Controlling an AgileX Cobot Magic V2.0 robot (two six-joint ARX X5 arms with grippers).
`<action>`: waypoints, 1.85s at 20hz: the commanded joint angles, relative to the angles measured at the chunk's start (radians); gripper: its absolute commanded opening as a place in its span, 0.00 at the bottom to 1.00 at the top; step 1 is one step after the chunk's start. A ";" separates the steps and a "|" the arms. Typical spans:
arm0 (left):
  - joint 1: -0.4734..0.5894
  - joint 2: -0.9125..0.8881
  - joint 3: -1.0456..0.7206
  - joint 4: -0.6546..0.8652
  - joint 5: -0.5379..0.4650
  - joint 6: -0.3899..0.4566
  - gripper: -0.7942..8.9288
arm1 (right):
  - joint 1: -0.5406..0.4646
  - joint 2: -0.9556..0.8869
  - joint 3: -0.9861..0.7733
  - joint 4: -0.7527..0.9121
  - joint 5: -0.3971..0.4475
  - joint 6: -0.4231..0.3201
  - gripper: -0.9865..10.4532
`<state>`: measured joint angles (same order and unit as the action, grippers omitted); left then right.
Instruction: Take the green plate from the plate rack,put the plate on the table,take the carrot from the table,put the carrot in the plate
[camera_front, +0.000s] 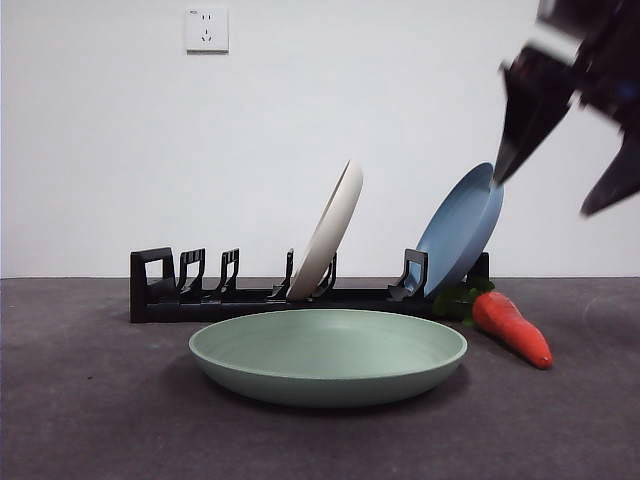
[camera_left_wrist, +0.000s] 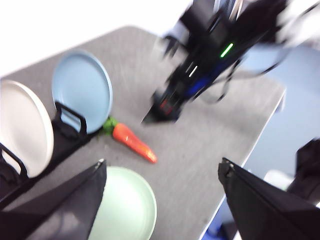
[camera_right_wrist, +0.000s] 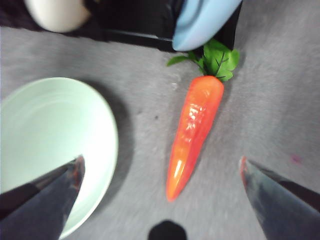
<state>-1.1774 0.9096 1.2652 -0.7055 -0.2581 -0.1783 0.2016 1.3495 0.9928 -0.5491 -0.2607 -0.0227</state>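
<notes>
The green plate (camera_front: 328, 354) lies flat on the table (camera_front: 90, 400) in front of the plate rack (camera_front: 200, 298). The carrot (camera_front: 512, 327) lies on the table to the right of the plate, leaves toward the rack. My right gripper (camera_front: 560, 185) hangs open above the carrot at the upper right of the front view. In the right wrist view the carrot (camera_right_wrist: 195, 127) lies between the open jaws, with the green plate (camera_right_wrist: 55, 145) beside it. My left gripper (camera_left_wrist: 162, 170) is open and empty, high above the green plate (camera_left_wrist: 127, 207), and sees the carrot (camera_left_wrist: 132, 141).
A cream-white plate (camera_front: 328, 232) and a blue plate (camera_front: 462, 226) stand tilted in the rack. The right arm (camera_left_wrist: 210, 55) shows blurred in the left wrist view. The table's edge (camera_left_wrist: 250, 150) runs beyond the carrot there. A wall socket (camera_front: 206, 29) is on the back wall.
</notes>
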 joint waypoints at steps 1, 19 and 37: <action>-0.002 -0.024 0.000 -0.001 0.004 -0.013 0.47 | 0.012 0.092 0.001 0.061 0.005 0.010 0.61; -0.002 -0.034 0.000 -0.037 -0.002 -0.032 0.47 | 0.037 0.439 0.001 0.402 0.113 0.033 0.21; -0.001 -0.029 0.000 -0.082 -0.080 -0.032 0.47 | 0.454 0.280 0.001 0.393 0.100 0.131 0.07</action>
<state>-1.1774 0.8814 1.2652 -0.7868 -0.3340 -0.2035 0.6540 1.6173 0.9989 -0.1562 -0.1627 0.0906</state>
